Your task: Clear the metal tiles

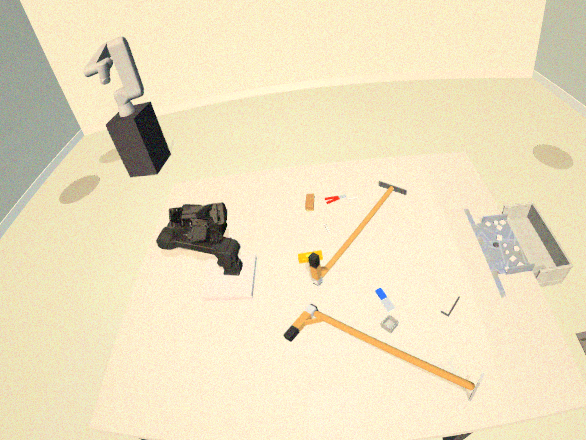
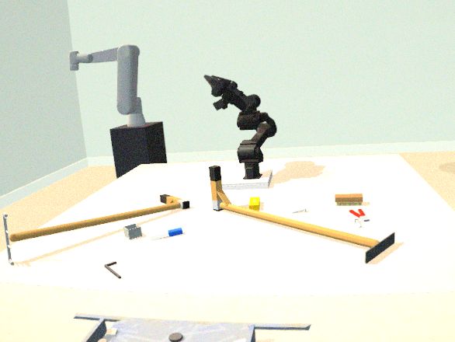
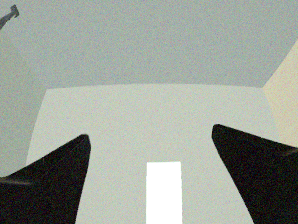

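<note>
My gripper (image 3: pixel 153 136) (image 2: pixel 207 79) is open and empty, raised over the robot's base, away from both tools. A long wooden tool (image 1: pixel 358 231) (image 2: pixel 295 222) with a flat dark blade (image 1: pixel 392 188) (image 2: pixel 380 248) lies on the table, its black-capped grip (image 1: pixel 314 260) (image 2: pixel 215 173) upright. A second long tool (image 1: pixel 395 352) (image 2: pixel 97 221) has a thin metal head (image 1: pixel 475 387) (image 2: pixel 8 239); its grip (image 1: pixel 291 333) lies lower. The steel plate (image 1: pixel 487 256) carries several pale tiles and a dark disc (image 1: pixel 496 244) (image 2: pixel 175 336). The catch box (image 1: pixel 552 274) adjoins its far end; its floor shows no clear tiles.
Between and around the tools lie a yellow block (image 1: pixel 303 257) (image 2: pixel 254 203), blue marker (image 1: pixel 381 294) (image 2: pixel 175 232), small grey box (image 1: pixel 389 323) (image 2: pixel 133 232), hex key (image 1: pixel 449 313) (image 2: pixel 113 270), brush (image 1: pixel 310 202) (image 2: pixel 349 199) and red pliers (image 1: pixel 332 199). Another arm (image 1: pixel 129 67) (image 2: pixel 128 78) stands behind on a pedestal.
</note>
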{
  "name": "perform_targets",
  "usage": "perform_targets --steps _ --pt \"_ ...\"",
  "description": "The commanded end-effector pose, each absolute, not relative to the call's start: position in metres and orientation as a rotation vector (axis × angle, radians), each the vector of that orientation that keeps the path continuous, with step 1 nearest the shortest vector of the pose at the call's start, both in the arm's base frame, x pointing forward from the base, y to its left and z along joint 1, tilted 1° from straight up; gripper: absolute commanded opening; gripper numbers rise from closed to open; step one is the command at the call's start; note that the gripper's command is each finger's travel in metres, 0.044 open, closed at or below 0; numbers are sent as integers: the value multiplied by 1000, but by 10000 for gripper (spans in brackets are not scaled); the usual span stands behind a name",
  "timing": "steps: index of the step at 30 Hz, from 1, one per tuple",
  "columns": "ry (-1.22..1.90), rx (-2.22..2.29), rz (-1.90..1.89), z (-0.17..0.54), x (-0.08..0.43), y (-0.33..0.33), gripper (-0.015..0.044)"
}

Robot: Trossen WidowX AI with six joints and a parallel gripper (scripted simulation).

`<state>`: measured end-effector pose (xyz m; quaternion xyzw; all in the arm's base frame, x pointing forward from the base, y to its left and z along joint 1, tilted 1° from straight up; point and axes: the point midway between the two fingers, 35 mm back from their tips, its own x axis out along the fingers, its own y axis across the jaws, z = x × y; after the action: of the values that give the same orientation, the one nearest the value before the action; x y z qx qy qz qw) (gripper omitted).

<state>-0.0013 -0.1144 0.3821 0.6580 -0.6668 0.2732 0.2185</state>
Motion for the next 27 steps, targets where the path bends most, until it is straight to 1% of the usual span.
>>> perform_targets --steps 1,2,27 --pt "-1846 1821 756 383 -1 -114 426" --pt "-1846 1821 756 384 -1 -114 440" --pt "-1844 1819 754 460 -3 -114 440"
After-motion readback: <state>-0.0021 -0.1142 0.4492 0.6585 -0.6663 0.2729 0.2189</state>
